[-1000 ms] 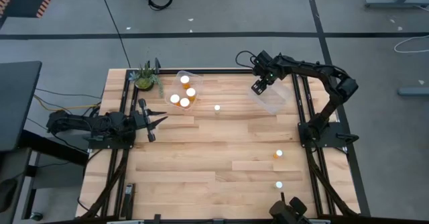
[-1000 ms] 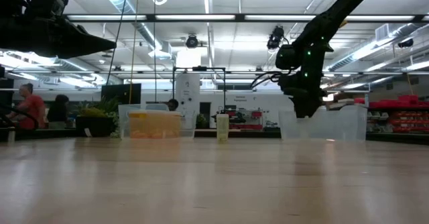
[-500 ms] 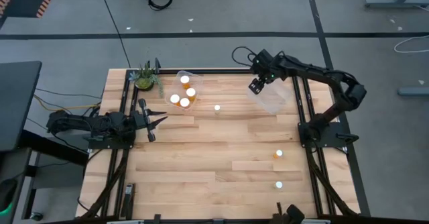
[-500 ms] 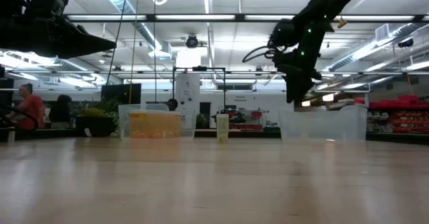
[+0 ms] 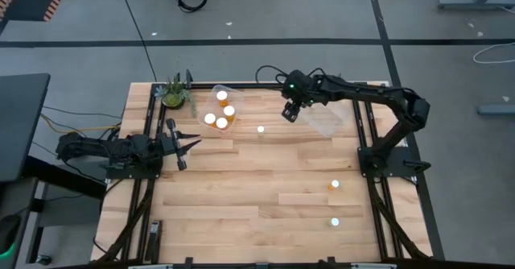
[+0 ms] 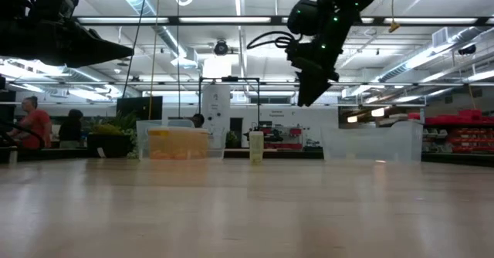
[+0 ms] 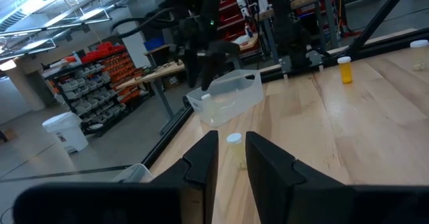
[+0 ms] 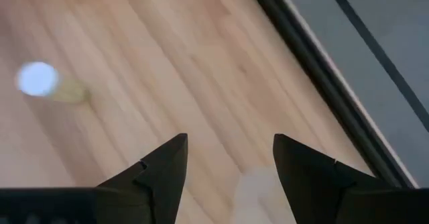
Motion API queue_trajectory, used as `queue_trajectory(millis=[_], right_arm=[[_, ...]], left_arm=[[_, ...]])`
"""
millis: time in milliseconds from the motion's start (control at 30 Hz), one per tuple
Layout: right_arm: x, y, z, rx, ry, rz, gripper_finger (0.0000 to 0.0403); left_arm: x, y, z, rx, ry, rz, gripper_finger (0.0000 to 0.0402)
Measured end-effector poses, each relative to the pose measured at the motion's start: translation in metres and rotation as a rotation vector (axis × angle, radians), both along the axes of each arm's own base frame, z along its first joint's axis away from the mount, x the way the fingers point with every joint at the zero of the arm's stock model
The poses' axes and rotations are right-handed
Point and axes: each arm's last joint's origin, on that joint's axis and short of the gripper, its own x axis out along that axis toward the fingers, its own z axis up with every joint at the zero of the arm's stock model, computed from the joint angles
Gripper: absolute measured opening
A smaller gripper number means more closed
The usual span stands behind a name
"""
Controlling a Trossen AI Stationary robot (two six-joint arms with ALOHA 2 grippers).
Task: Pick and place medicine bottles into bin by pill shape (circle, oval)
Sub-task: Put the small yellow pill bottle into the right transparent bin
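1. Looking straight down, the right gripper (image 5: 289, 113) hangs over the far part of the light butcher-block wooden table (image 5: 241, 188), between the two clear plastic tubs, and it's empty. The right wrist view shows its dark fingers (image 8: 161, 167) spread apart with only bare wood between them.
2. The left-hand clear tub (image 5: 222, 108) at the far edge holds four small orange bottles with round white caps (image 5: 221, 122), standing upright and bunched together. From table level they read as an orange block (image 6: 177, 144) inside it.
3. The right-hand clear tub (image 5: 326, 116) sits just beside the right gripper, toward the right rail. Can't tell from these views whether anything's inside.
4. One loose white-capped bottle (image 5: 261, 129) stands on the wood between the tubs, nearer than the gripper. It also shows up in the low view (image 6: 255, 147) and off to the side in the right wrist view (image 8: 39, 80).
5. Two more loose ones sit well apart from the tubs on the near right side: an orange white-capped bottle (image 5: 335, 185) and another white-capped one (image 5: 335, 221) closer to the near edge.
6. The left gripper (image 5: 187, 145) waits at the table's left edge, pointing across the wood. Its fingers (image 7: 201, 160) stand close together with a narrow slit between them, gripping nothing.
7. A small green potted plant (image 5: 174, 93) sits on the far left corner, next to the left tub.
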Motion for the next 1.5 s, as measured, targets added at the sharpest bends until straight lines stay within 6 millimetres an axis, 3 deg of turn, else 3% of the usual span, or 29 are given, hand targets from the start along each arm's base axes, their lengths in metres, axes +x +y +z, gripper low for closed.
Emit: queue_trajectory(millis=[333,600,1067,1500], right_arm=[[0.069,0.036,-0.011,0.052,0.025,0.236,0.0227],[0.099,0.057,-0.020,0.082,-0.035,0.375,0.0227],[0.117,0.048,-0.061,0.058,0.016,0.399,0.0227],[0.110,0.036,-0.070,0.093,0.066,0.362,0.0216]], left_arm=[[0.000,0.000,0.000,0.000,0.000,0.000,0.0088],[0.000,0.000,0.000,0.000,0.000,0.000,0.0086],[0.000,0.000,0.000,0.000,0.000,0.000,0.0080],[0.000,0.000,0.000,0.000,0.000,0.000,0.0090]])
